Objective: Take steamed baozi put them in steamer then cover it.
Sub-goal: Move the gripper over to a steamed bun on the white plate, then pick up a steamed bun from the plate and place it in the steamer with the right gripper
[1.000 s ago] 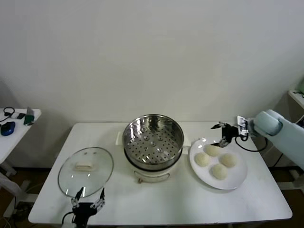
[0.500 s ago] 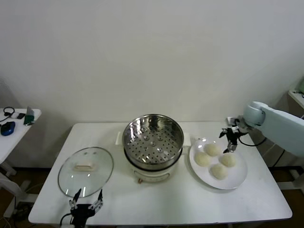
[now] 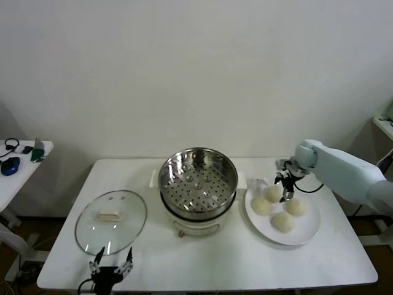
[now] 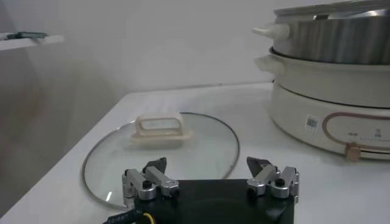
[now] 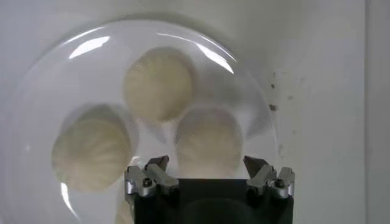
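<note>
Head view: right gripper (image 3: 286, 192) hangs over the white plate (image 3: 307, 232), jaws spread, holding nothing, just above the 4 steamed baozi (image 3: 283, 221). Steamer (image 3: 198, 178) sits mid-table, uncovered, no buns inside. Cover (image 3: 111, 222) lies flat on the table (image 3: 245, 261) to the robot's left of it. Left gripper (image 3: 112, 268) parked at the near table edge, jaws apart, empty.

Left wrist view: left gripper (image 4: 210, 178) wide, cover (image 4: 161, 152) just ahead, steamer (image 4: 335, 67) beyond.

Right wrist view: right gripper (image 5: 209, 175) wide over 1 baozi (image 5: 207, 141), plate (image 5: 36, 103) below.
</note>
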